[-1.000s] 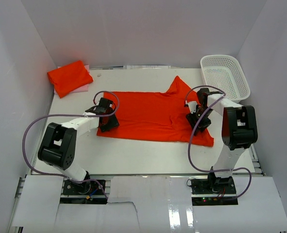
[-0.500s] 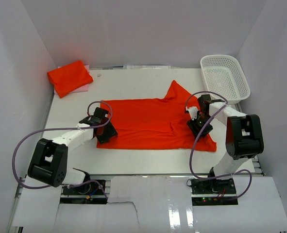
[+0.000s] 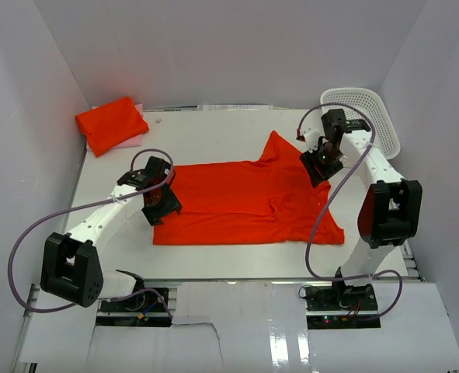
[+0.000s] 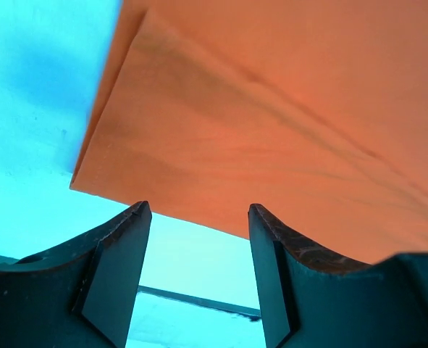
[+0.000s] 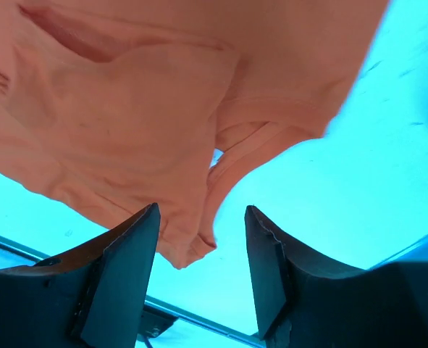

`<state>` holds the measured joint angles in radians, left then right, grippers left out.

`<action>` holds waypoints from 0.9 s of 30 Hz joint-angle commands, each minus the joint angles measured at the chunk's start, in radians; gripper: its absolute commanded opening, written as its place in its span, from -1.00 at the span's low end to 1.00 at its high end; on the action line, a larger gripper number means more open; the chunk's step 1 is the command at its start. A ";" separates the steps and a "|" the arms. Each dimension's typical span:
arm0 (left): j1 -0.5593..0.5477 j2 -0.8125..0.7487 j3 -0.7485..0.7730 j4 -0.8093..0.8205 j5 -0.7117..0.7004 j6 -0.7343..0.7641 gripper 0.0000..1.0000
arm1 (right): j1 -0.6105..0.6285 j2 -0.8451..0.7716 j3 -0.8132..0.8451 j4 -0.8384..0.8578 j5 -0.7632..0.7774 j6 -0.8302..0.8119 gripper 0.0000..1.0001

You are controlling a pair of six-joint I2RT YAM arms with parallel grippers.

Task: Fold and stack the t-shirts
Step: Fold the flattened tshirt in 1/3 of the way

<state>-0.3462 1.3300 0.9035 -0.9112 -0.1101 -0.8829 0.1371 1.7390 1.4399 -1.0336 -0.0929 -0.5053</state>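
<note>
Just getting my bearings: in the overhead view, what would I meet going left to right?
Folded orange-red fabric t-shirt → left robot hand → spread-out orange-red fabric t-shirt → right robot hand → white plastic mesh basket.

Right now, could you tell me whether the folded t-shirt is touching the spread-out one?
Apart: the top view shows bare table between the folded t-shirt and the spread-out t-shirt.

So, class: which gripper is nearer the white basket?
Right. The right gripper is close beside the basket, above the spread shirt; the left gripper is far across the table at that shirt's left edge.
</note>
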 commanded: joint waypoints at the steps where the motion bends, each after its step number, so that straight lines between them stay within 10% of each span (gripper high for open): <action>1: 0.003 -0.035 0.110 -0.090 -0.045 0.010 0.36 | -0.005 0.048 0.179 -0.138 -0.048 -0.006 0.15; 13: 0.174 0.340 0.434 0.035 -0.022 0.219 0.38 | 0.006 0.487 0.806 -0.091 -0.142 0.040 0.15; 27: 0.262 0.612 0.656 0.096 -0.083 0.237 0.38 | 0.041 0.600 0.671 0.585 -0.306 0.198 0.44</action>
<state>-0.1066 1.9594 1.5154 -0.8509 -0.1612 -0.6579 0.1783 2.3089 2.0777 -0.6601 -0.3389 -0.3840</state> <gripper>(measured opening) 0.690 0.702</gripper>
